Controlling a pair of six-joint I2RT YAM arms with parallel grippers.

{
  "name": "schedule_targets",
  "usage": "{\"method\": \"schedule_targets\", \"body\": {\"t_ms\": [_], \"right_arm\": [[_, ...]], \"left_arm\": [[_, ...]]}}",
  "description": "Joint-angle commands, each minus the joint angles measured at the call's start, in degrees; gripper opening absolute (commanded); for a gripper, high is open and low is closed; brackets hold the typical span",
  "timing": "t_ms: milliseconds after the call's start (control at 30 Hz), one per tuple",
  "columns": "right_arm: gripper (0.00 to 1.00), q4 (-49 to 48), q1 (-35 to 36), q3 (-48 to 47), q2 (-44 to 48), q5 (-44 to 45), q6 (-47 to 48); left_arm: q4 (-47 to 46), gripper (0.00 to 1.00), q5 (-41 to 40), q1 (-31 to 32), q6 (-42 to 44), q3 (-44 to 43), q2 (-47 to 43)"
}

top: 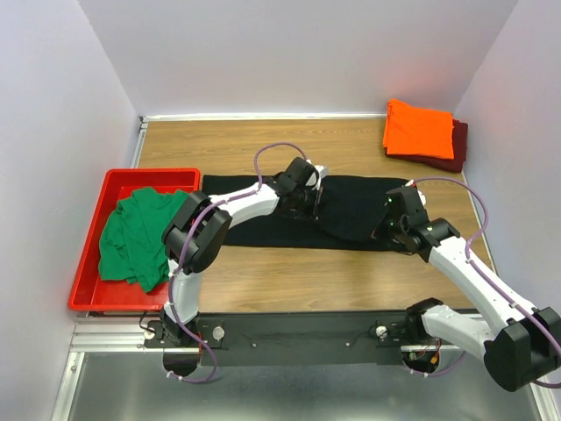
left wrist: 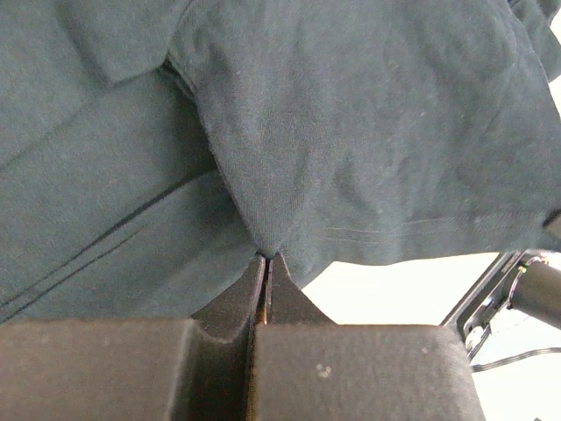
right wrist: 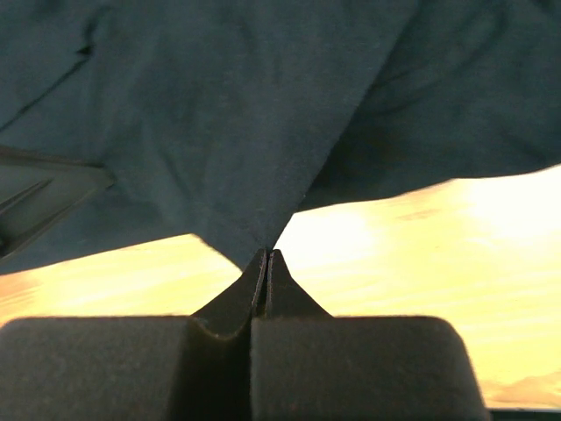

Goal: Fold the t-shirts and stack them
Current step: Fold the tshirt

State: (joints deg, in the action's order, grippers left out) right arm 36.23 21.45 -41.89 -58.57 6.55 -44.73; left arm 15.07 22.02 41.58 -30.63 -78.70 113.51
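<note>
Two soft peaks: left pincer (left wrist: 266, 260), right pincer (right wrist: 266, 255) nipping black t-shirt (top: 351, 215).

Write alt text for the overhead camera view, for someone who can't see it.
The left gripper and right gripper each pinch a black t-shirt spread across a wooden table. A folded orange t-shirt lies on a maroon t-shirt at the far right corner; a crumpled green t-shirt sits in a red tray at left.

Open counter (top: 298, 281) runs near and beyond the black t-shirt (top: 351, 206) — red tray (top: 153, 175) blocks the left, orange t-shirt (top: 418, 130) the far-right corner.
</note>
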Motion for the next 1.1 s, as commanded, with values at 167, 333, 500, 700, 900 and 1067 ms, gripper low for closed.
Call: {"method": "schedule_targets", "body": {"t_ms": [167,333,500,700,900,1067], "right_arm": [[0.0,5.0,0.5,-1.0,-0.3,6.2,1.3],[0.0,3.9,0.5,-0.8,-2.5,8.6,0.2],[0.0,2.8,0.5,-1.6,-5.2,8.9,1.0],[0.01,2.4,0.5,-2.9,-5.8,9.8,1.6],[0.0,1.0,0.5,-2.9,-8.0,8.8,2.5],[0.01,0.0,0.5,-3.5,-7.9,5.1,3.7]], "left_arm": [[0.0,0.0,2.1,-0.2,0.8,3.5,-1.4],[-0.4,0.0,2.5,-0.3,0.4,4.2,-0.8],[-0.5,0.0,2.9,-0.1,0.6,3.8,-0.6],[0.0,0.0,2.5,-0.1,0.8,3.2,0.3],[0.3,0.0,2.2,-0.1,0.8,2.6,1.0],[1.5,0.0,1.6,-0.2,1.0,1.3,0.9]]}}
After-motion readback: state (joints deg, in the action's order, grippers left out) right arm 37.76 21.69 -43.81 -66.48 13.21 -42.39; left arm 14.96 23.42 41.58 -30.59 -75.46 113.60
